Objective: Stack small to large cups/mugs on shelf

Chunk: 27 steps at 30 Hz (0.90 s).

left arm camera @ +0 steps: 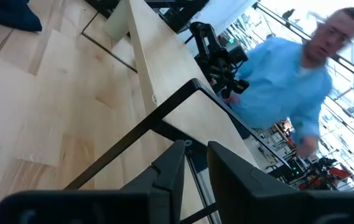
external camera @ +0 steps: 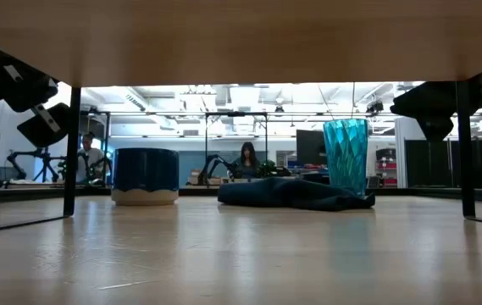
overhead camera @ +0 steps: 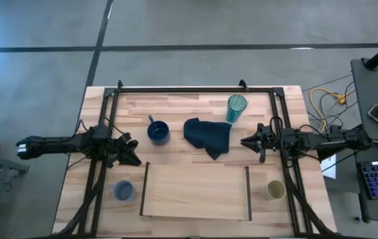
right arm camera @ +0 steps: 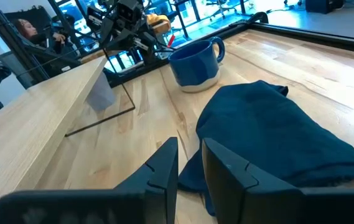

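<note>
Light-wood shelf (overhead camera: 195, 192) lies bare at the table's near edge, no cup on it yet. The grey cup (overhead camera: 123, 191) sits just off its left rail, the beige cup (overhead camera: 276, 190) off its right rail, the mug (overhead camera: 158, 132) and tumbler (overhead camera: 236, 108) farther back either side of the cloth (overhead camera: 208, 137). The left gripper (overhead camera: 133, 154) and right gripper (overhead camera: 247, 141) both hover with fingers nearly closed, holding nothing. The left one should probably open wide first, then descend over the grey cup's rim, clear of the rail.

A dark blue cloth (overhead camera: 208, 137) lies crumpled on the plank tabletop (overhead camera: 175, 106); a person in blue (left arm camera: 292, 87) stands beyond
</note>
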Tool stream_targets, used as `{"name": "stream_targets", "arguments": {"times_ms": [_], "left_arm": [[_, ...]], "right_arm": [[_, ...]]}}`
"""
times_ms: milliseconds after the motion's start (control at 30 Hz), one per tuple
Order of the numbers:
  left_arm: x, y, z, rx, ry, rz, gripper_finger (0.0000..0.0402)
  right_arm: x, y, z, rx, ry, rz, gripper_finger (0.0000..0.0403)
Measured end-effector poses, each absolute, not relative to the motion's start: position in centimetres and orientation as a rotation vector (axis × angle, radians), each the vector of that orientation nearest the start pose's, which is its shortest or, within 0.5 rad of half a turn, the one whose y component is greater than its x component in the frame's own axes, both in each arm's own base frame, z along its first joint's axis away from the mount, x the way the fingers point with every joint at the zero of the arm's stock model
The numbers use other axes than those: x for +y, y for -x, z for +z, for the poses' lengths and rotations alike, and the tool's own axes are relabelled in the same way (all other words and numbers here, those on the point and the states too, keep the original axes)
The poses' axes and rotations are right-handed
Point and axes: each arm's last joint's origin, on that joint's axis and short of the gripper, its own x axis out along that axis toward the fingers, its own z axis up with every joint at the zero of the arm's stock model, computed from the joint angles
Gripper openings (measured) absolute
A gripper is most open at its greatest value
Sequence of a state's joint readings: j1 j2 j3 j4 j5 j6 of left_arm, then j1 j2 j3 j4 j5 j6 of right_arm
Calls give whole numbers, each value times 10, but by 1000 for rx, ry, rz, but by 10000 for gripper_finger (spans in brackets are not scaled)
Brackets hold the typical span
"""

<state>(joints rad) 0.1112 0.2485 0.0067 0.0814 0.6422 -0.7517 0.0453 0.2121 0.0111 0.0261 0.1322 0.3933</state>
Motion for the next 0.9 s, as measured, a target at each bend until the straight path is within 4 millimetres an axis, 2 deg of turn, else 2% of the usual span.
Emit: {"name": "stream_targets", "arguments": {"times_ms": [367, 467, 533, 667, 733, 900], "left_arm": [[-5, -107, 154, 344, 792, -450, 57], [-5, -108, 154, 317, 709, -460, 57], [-5, -108, 156, 271, 636, -445, 57], [3, -112, 167, 74, 579, -221, 57], [7, -113, 175, -53, 617, -85, 57], [18, -107, 197, -407, 721, 188, 57]], "right_arm": [[0, -109, 153, 141, -375, -142, 68], [0, -109, 154, 127, -398, -143, 68], [0, -110, 161, 54, -493, -135, 68], [0, -110, 178, -144, -857, -88, 68], [-1, -109, 184, -214, -922, -82, 68], [-3, -108, 193, -337, -943, -112, 68]]}}
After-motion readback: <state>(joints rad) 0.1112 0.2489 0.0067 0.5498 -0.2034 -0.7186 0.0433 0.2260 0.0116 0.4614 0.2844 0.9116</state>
